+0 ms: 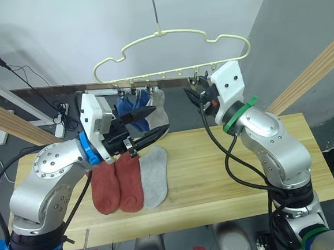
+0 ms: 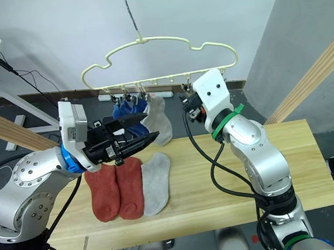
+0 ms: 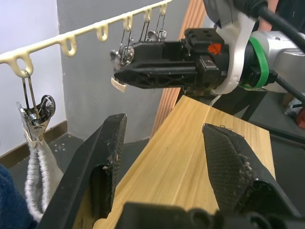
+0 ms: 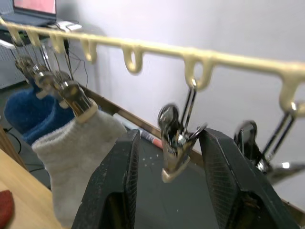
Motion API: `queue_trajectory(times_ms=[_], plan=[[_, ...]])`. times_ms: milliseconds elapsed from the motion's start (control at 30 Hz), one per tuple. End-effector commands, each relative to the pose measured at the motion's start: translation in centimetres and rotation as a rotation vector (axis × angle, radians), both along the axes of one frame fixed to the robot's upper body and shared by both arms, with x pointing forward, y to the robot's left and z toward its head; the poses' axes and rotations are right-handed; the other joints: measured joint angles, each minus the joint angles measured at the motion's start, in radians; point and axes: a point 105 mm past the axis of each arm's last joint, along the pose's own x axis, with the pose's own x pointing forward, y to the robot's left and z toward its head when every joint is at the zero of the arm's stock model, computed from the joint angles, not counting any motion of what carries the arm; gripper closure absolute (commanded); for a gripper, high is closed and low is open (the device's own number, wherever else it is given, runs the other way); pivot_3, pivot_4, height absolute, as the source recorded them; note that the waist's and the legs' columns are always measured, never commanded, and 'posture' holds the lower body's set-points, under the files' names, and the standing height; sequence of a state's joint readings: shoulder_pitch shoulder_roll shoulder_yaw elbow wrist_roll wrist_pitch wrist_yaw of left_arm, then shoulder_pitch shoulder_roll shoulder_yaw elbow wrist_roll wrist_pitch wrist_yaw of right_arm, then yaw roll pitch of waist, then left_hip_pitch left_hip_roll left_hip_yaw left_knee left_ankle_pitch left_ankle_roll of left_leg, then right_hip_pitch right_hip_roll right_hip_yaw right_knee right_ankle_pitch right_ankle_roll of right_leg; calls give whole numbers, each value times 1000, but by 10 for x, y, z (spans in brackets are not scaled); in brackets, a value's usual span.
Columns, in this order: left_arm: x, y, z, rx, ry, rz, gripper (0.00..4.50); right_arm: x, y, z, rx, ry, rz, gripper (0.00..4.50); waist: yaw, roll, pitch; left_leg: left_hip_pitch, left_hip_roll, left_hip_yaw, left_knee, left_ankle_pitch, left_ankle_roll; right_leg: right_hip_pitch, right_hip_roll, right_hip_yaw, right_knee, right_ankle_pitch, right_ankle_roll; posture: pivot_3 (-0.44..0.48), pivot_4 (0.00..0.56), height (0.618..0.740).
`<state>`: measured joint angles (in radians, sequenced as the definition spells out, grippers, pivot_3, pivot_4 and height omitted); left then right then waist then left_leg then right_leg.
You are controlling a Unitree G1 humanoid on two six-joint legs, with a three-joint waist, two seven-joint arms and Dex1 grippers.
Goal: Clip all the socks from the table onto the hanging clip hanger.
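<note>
Clip hanger [image 1: 172, 40]: cream wavy frame on a thin hook, hanging above the far edge of the table [image 1: 309, 166]; row of small metal clips along its lower bar.

Socks, hung: two blue socks [image 1: 132, 107] and one grey sock [image 2: 158, 119], clipped side by side toward the left of the bar; three of six judged done.

Socks, on table: two red socks [image 1: 116, 184] and one grey sock [image 1: 155, 175], lying flat side by side, touching, near the table's left part; none gripped.

Left gripper [image 1: 149, 125]: held above the table, just in front of the hung socks and over the far ends of the lying ones; fingers spread wide in the left wrist view, nothing between them.

Right gripper [image 4: 169, 157]: raised at the bar's right part; fingers parted with a free metal clip [image 4: 175, 143] hanging between them, not pinched as far as can be seen; further empty clips just beside.

Step in hand: judged the start of the fourth sock; right side stands ready at an empty clip, left side has no sock.

Next move calls for: left gripper lowering to one lying sock, probably the grey one nearest the clip, pinching its cuff alone without catching its neighbour; then lifting the cuff into the clip while the right gripper squeezes it open.
</note>
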<state>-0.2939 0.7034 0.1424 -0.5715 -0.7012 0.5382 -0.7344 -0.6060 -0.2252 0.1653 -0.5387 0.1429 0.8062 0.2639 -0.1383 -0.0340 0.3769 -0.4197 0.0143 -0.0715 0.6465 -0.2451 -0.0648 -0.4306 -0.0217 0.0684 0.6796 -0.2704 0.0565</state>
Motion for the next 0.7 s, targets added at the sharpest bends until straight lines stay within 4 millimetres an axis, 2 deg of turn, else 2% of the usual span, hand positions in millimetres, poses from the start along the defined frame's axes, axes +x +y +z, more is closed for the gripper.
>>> queue_trajectory(times_ms=[33, 267, 700], plan=[[-3, -2, 4, -3, -30, -15, 1711, -10, 9, 10, 17, -56, 53, 2534, 0, 0, 0, 0, 0, 0, 0, 0, 0, 0, 0, 0, 0, 0, 0, -197, 325, 740], [-4, -3, 2, -4, -26, -13, 1711, -10, 20, 10, 41, -55, 76, 2534, 0, 0, 0, 0, 0, 0, 0, 0, 0, 0, 0, 0, 1, 0, 0, -190, 324, 740], [-3, -3, -1, -5, -18, -8, 1711, -7, 20, 13, 103, -45, 64, 2534, 0, 0, 0, 0, 0, 0, 1, 0, 0, 0, 0, 0, 1, 1, -1, -191, 326, 740]])
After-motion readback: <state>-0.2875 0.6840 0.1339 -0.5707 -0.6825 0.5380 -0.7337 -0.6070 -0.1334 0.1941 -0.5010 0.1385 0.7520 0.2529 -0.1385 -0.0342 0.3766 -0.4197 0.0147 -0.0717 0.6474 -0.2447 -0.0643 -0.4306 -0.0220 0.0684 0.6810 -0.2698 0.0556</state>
